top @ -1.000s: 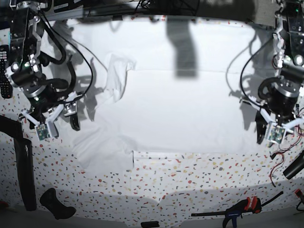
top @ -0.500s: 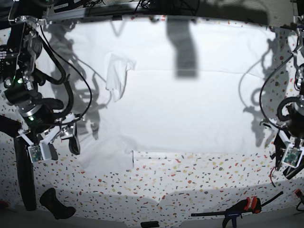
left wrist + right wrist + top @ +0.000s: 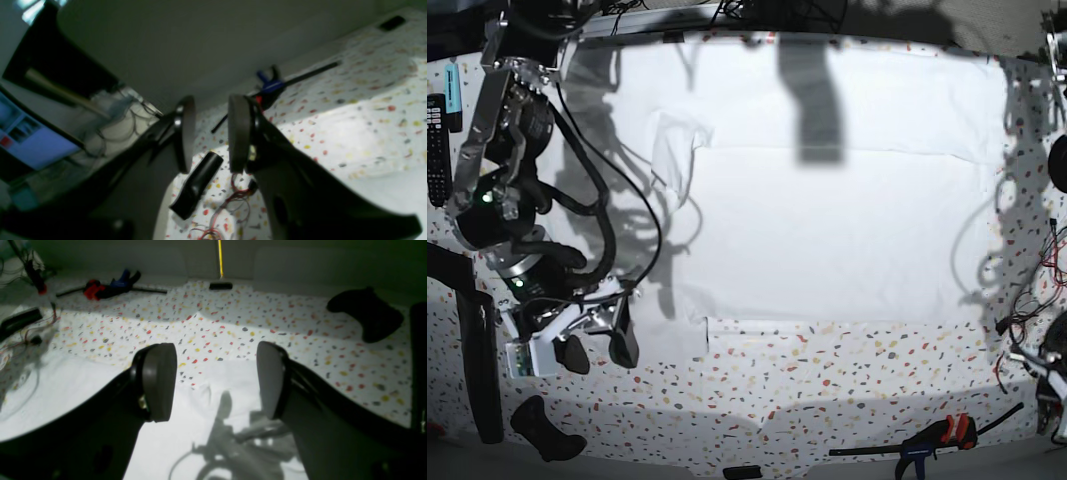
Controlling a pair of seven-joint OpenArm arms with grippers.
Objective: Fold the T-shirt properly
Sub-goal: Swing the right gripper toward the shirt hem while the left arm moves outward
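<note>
Covering most of the middle of the table, the T-shirt (image 3: 827,220) lies flat as a broad sheet of soft white cloth, smooth over its centre with a crumpled, turned-over flap near its upper left in the base view. Its long axis runs left to right across that view, its near hem forming a straight edge with a small step at the lower left. Around it the table (image 3: 827,390) shows a hard white surface speckled with red, yellow and dark chips. The right gripper (image 3: 595,345) hangs over the shirt's lower left corner, its two dark, rounded, matte pads spread wide with nothing between them; the right wrist view shows cloth directly beneath the gap and the arm's shadow falling on it. That view also picks out a black game controller (image 3: 367,316) and a clamp (image 3: 106,286) with red and blue handles at the table's near edge. The left gripper (image 3: 206,133) is nearly out of the base view at its right edge, but the left wrist view shows it off the shirt, above the speckled table, with its flat oval pads partly apart and gripping nothing. Below them lie a black cylinder (image 3: 196,185) and loose red wires (image 3: 230,206).
</note>
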